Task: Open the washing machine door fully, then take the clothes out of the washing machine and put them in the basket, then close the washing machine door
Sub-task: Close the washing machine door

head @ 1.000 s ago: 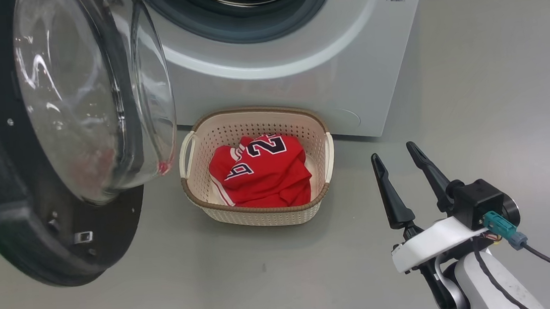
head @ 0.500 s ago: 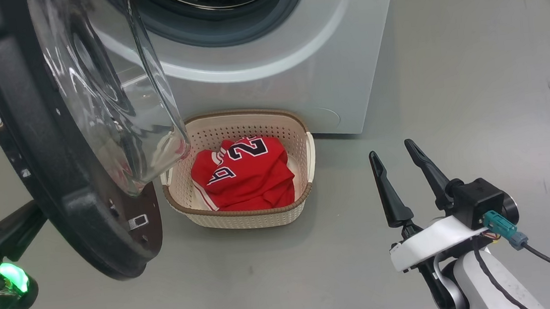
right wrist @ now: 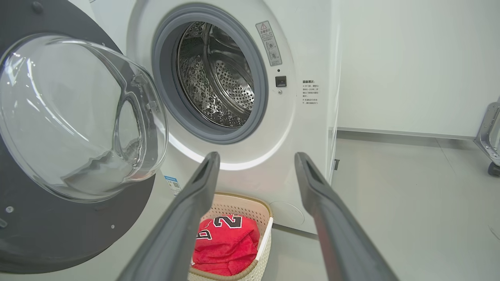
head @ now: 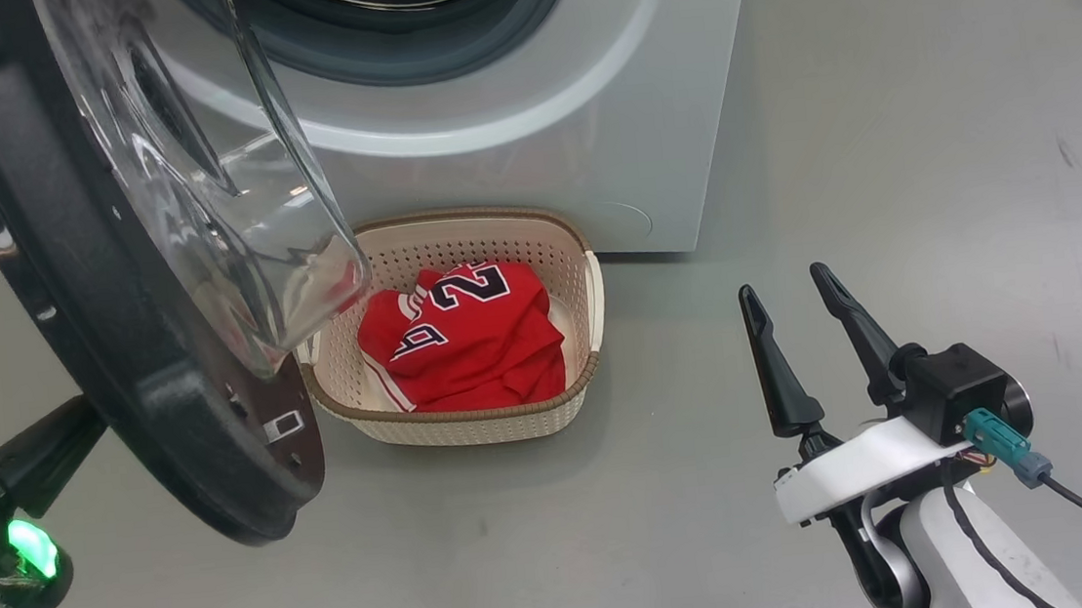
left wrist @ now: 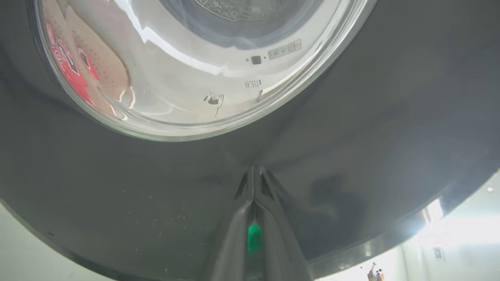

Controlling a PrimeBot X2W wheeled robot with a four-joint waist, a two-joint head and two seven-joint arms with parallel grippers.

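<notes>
The washing machine door stands swung out on the left of the opening, well short of shut. What a big thing it is: a wide glossy black rim around a bulging clear glass bowl that catches streaks of light. From the head view the bowl overhangs the left end of the basket.

The basket sits on the grey floor, just in front of the washing machine, below its opening. It is cream, perforated, with a brown woven-look rim. In it lie the clothes: a crumpled red jersey, its navy white-edged numbers facing up.

Behind, the washer's white front frames a grey gasket and a shiny perforated steel drum. There's a small blue label low on the front.

Now the arms. The left gripper is behind the door, on its outer side, with its fingers pressed together and holding nothing. The tips are right at the black rim and look to be touching it. A green light glows on that gripper.

The right gripper hangs over bare floor to the right of the basket and well apart from it. Its two long dark fingers are spread wide with nothing between them, and they point towards the washer.
</notes>
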